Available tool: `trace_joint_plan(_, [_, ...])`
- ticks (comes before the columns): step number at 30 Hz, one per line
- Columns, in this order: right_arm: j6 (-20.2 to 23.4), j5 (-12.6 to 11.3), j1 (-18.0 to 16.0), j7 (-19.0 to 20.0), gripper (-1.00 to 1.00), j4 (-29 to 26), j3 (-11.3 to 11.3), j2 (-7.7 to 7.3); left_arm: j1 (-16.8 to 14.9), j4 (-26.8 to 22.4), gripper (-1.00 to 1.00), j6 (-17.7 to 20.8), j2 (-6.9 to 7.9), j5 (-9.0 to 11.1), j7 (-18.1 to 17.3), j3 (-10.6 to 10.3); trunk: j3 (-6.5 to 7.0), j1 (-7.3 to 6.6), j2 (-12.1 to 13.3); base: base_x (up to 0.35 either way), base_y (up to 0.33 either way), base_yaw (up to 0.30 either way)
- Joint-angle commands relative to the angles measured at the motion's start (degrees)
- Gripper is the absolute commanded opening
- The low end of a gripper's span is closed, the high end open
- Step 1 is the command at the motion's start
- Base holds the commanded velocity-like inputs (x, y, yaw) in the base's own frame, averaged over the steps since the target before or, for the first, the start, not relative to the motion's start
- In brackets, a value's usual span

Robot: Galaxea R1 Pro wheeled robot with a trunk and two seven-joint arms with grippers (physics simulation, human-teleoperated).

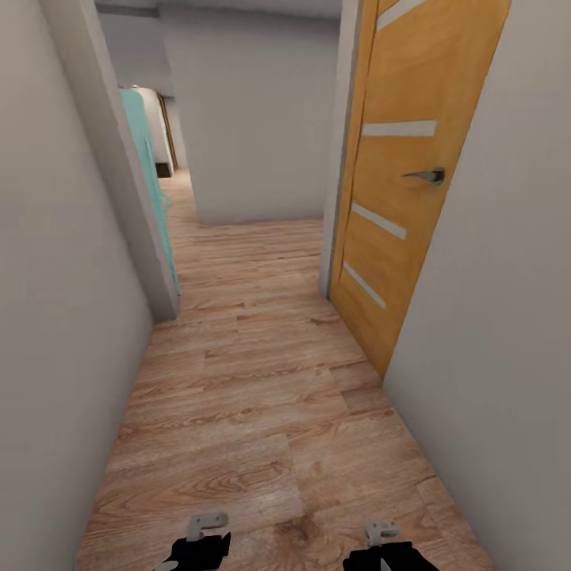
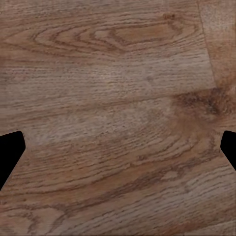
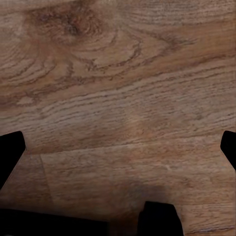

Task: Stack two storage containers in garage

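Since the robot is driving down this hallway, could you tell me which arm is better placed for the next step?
Neither yet: left gripper and right gripper both hang open and empty over the wood floor, level with each other. No container is visible, so driving comes first.

Not much of the robot to see here: in the head view the left gripper [image 1: 198, 547] at about 7 o'clock and the right gripper [image 1: 388, 551] at about 5 o'clock are flat matte black blobs, each topped with a small pale grey angled bracket piece. In the wrist views the fingertips [image 2: 10, 155] are solid black wedges with chamfered corners poking in at 9 and 3 o'clock, same deal on the right [image 3: 10, 157]. The right wrist view also has a black blocky shape along 6 o'clock, probably part of the robot's own body or its shadow, hard to tell.
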Motion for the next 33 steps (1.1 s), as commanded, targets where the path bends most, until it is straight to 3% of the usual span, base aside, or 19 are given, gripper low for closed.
trace_joint_plan(1, [0.37,0.29,0.01,0.19,1.0,-0.14,0.06,-0.02,-0.05,0.05,1.0,-0.2,-0.05,-0.53,-0.1,0.47,-0.08,0.02,-0.02,0.281,0.0,0.26])
trace_joint_plan(11, [0.13,0.38,0.26,0.35,1.0,-0.14,0.06,-0.05,-0.05,0.03,1.0,-0.2,-0.09,-0.53,-0.1,0.47,-0.28,0.02,-0.02,0.278,0.0,0.165])
trace_joint_plan(18, [-4.14,0.38,1.32,0.61,1.0,-0.16,0.03,-0.39,-0.05,0.03,1.0,-0.2,-0.1,-0.56,-0.1,0.47,-0.3,0.02,-0.02,0.221,0.0,0.016])
trace_joint_plan(33, [-5.24,0.42,1.59,0.84,1.0,-0.08,0.06,-0.49,-0.05,0.02,1.0,-0.2,-0.11,-0.6,-0.1,0.43,-0.3,0.02,-0.02,0.086,0.0,0.001])
